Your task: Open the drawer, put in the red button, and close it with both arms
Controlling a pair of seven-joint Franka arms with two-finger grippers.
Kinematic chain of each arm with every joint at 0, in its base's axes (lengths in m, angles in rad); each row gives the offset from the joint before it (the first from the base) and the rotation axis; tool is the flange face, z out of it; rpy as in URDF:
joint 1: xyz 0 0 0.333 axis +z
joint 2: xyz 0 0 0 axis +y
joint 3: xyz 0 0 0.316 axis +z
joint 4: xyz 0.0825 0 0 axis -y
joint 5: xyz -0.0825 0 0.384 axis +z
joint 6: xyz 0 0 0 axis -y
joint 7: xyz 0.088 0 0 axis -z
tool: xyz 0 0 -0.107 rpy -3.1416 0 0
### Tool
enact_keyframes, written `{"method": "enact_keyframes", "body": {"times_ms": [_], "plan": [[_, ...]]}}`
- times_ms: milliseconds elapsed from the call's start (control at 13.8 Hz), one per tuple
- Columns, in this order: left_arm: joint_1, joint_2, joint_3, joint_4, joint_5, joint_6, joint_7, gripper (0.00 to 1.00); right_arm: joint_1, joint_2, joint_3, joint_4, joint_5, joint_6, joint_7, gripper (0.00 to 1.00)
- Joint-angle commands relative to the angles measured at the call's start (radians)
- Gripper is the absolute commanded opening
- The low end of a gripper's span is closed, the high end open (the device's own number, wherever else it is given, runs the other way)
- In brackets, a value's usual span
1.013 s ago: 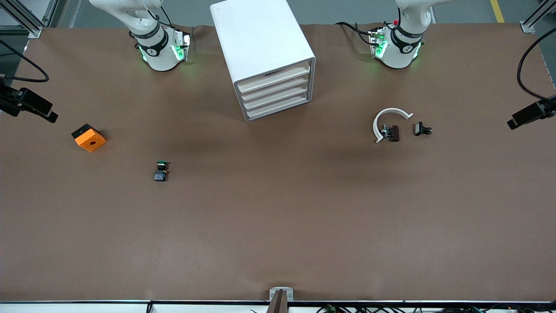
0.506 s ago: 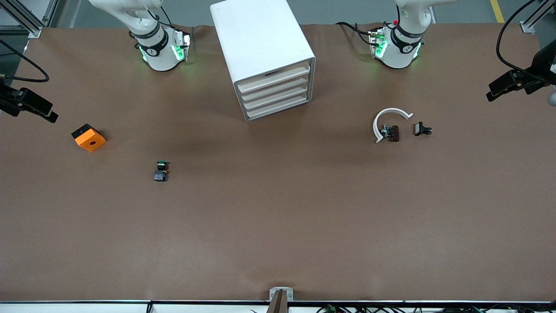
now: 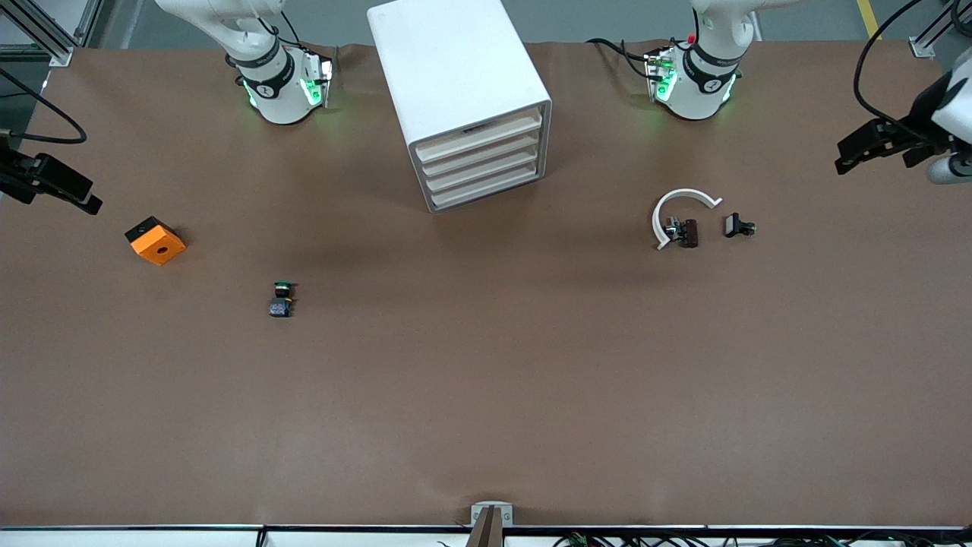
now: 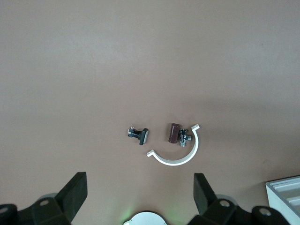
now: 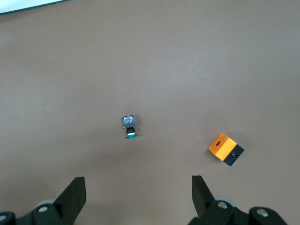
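The white drawer unit [image 3: 456,68] is standing between the two arm bases, and all four of its drawers are sitting flush and shut. Its front is facing the front camera, turned a little toward the left arm's end of the table.

The left gripper [image 3: 850,152] is hanging over the left arm's end of the table. In the left wrist view its fingers [image 4: 77,190] are spread wide with nothing between them. Below it a white open ring [image 4: 176,161] is lying on the table. A small reddish-brown piece [image 4: 174,133] with a metal end is sitting inside the ring's curve, touching it or nearly so. This is the only reddish thing showing (whether it is the red button I cannot tell). A small black piece [image 4: 139,135] is lying just beside the ring, toward the left arm's end.

The right gripper [image 3: 76,194] is hovering over the right arm's end of the table, its fingers [image 5: 75,192] likewise wide apart and holding nothing. An orange block [image 3: 156,241] with a black side is lying near it. A green-capped button [image 3: 281,298] (dark blue body) is lying on its side, nearer to the front camera than the block and well apart from it.
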State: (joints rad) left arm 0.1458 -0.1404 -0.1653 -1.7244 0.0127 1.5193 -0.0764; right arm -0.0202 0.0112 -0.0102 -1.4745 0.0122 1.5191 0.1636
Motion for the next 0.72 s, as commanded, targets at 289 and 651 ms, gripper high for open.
{"method": "enact_keyframes", "body": {"times_ms": [289,651], "plan": [[0.006,0.051,-0.017,0.086,-0.005,0.012,-0.002,1.00,-0.012,0.009,0.010,0.020,-0.009,-0.014,-0.012,1.00],[0.011,0.062,-0.010,0.106,-0.005,0.001,-0.003,1.00,-0.012,0.009,0.010,0.020,-0.011,-0.014,-0.010,1.00]]}}
